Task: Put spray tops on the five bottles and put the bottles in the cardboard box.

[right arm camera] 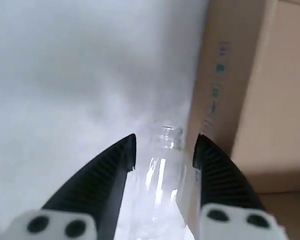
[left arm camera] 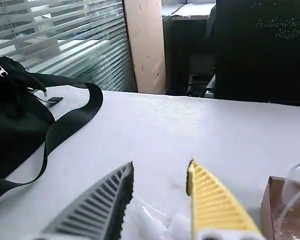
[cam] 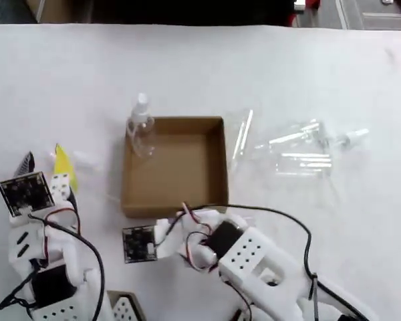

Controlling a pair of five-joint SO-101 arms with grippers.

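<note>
We count one cardboard box (cam: 177, 170), with one topped spray bottle (cam: 140, 126) at its far left corner. Our right claw (right arm camera: 165, 139) stands open around one capless bottle (right arm camera: 162, 172) lying beside the box wall. Our left claw (left arm camera: 160, 165) is spread and holds nothing. Loose clear bottles (cam: 301, 150) are heaped to the right of the box, too jumbled for us to count.

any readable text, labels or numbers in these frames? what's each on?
Nothing can be read.
Blue print marks on the outer wall of the cardboard box, right wrist view: too blurred to read.
No other text, number or sign can be made out.
</note>
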